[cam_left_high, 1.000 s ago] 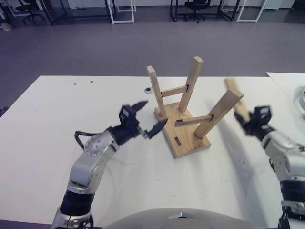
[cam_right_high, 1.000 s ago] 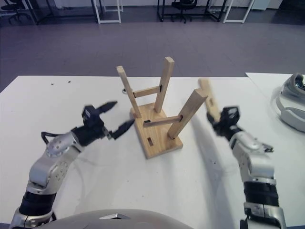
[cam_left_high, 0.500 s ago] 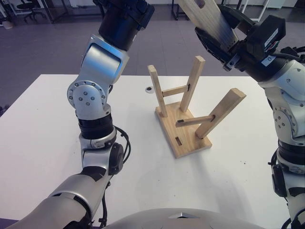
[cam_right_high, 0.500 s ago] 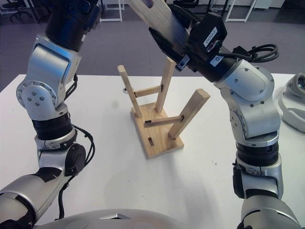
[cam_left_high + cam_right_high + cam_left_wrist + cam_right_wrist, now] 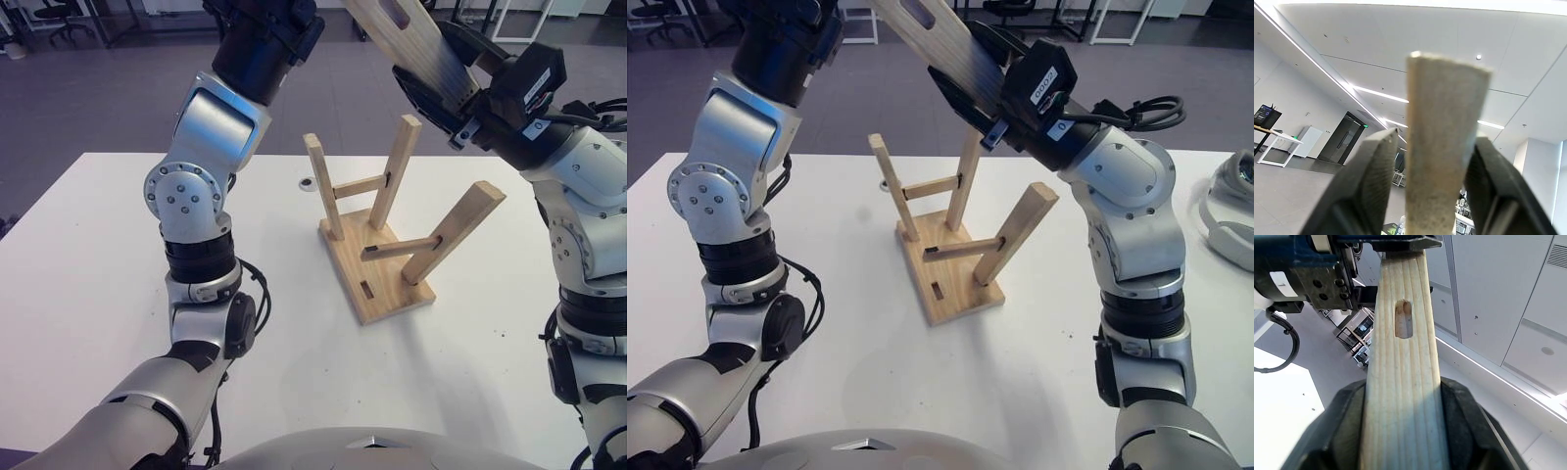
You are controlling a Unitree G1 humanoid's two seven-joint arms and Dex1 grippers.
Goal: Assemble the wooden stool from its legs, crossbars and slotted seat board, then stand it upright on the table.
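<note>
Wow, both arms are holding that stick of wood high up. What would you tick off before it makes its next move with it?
1. Hold of the right gripper on the leg: ok, fingers press both sides.
2. Hold of the left gripper on the leg's far end: ok.
3. The seat board flat on the table: ok.
4. The fitted legs in place: ok, all three stand in the seat board.
5. Free end of the near crossbar open for the leg: ok, nothing touches it.
6. The leg's slot turned towards that crossbar: cannot tell.
</note>
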